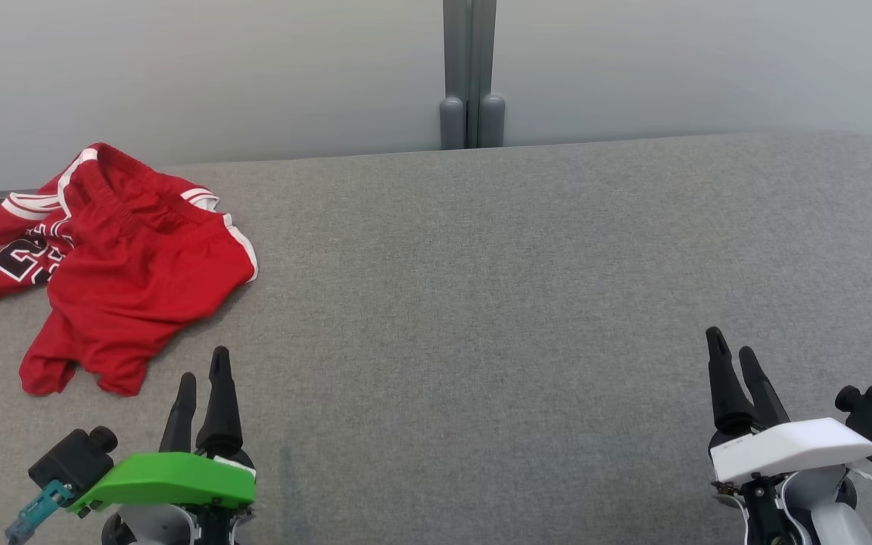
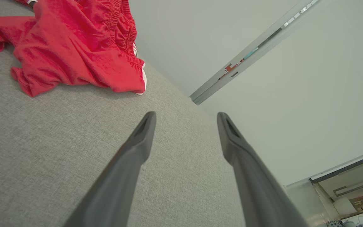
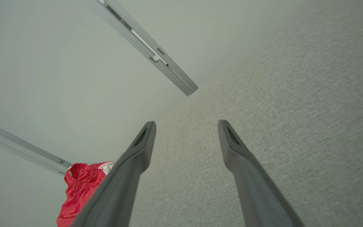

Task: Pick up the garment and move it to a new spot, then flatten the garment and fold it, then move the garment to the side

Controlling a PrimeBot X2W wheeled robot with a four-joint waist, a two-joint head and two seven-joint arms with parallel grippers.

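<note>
Garment [image 1: 114,265]: red, crumpled, at the far left corner of the grey table [image 1: 481,303]
Left gripper [image 1: 203,363]: jaws wide, empty, over the table's near left
Right gripper [image 1: 729,341]: jaws wide, empty, over the table's near right

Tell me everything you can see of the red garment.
The red garment looks like thin, slightly shiny sports fabric, with a gathered elastic waistband, white side stripes and black, white-edged numerals on its left part. It lies crumpled and unfolded on the far left of the grey cloth surface. The open left pincer stands apart from it, nearer the robot.
</note>
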